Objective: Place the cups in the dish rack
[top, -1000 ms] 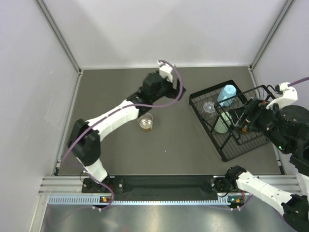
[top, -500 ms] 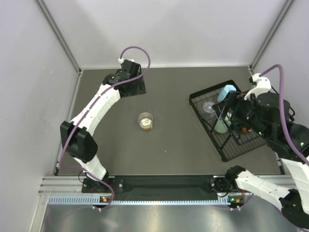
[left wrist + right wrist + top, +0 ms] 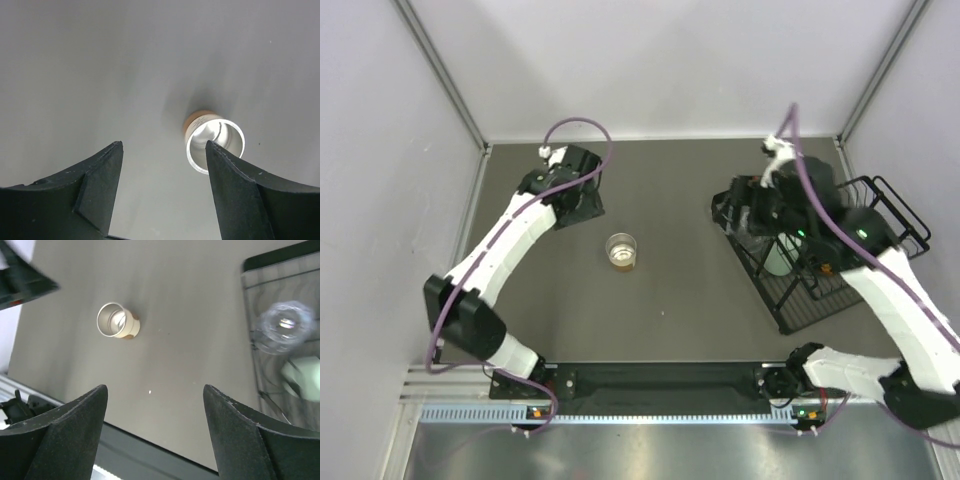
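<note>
1. One clear amber-tinted glass stands upright on the grey table, well apart from the black wire dish rack.
2. Left gripper: jaws wide apart, holding nothing.
3. Right gripper: jaws wide apart, holding nothing.

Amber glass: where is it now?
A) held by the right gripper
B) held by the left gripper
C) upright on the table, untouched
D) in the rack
C: the amber glass stands upright on the table, clear of the rack, and the left gripper and right gripper are both open and empty.
</note>
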`<state>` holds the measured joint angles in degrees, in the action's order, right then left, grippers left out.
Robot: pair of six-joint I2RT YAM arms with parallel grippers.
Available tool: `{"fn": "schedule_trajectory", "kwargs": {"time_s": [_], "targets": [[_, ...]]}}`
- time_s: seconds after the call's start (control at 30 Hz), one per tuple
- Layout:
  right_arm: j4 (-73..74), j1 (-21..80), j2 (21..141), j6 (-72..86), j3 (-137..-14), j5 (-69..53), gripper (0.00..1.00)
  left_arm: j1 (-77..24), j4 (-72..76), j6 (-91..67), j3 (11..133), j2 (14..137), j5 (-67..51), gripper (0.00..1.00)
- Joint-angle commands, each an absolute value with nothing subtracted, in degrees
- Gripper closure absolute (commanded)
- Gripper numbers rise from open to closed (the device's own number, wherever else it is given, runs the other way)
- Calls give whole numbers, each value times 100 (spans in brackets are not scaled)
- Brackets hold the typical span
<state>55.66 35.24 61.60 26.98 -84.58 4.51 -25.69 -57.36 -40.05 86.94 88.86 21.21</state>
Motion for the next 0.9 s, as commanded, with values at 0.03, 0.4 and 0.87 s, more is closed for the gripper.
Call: {"fn": "schedule_trajectory", "kwargs": {"time_s": [0.03,0.4,0.87], "targets": [[4905,3804,7484,2645,-9096,-167,25,-2461,-6003,-4473,8167,7720,2487,28],[4975,4886,10457,2830,-10906,712,31,-2391,-6407,-5264,7181,5644,2224,28],[4799,5194,11953,3146,-11075,967,46,-2399,-6917,-5897,7154,4869,1899,28]]}}
